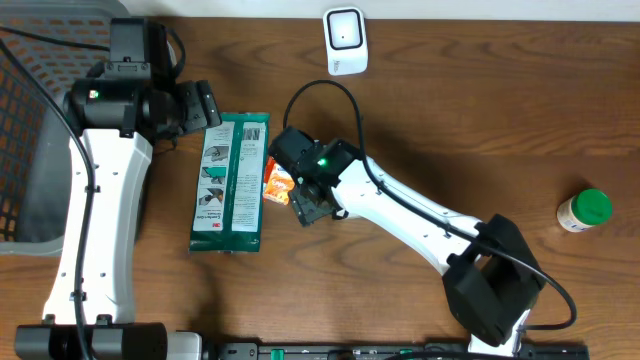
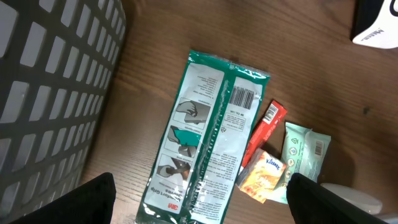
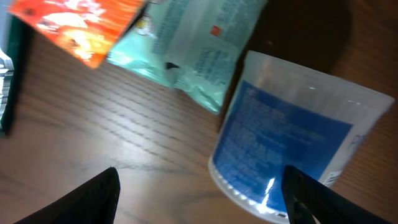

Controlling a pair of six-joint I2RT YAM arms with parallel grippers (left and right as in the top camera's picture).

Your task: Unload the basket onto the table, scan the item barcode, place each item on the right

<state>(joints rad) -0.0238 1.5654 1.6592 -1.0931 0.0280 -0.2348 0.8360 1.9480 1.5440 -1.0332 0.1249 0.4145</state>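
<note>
right gripper (image 1: 306,200): fingers spread wide, gripping nothing, with the blue-labelled cup (image 3: 283,146) on the table just ahead of them, beside a mint packet (image 3: 193,50) and an orange packet (image 1: 277,183). left gripper (image 1: 207,104): fingers spread wide and empty, at the far end of the green package (image 1: 232,180), whose barcode faces up. the scanner (image 1: 345,40) stands at the far table edge, well apart from the cup.
</note>
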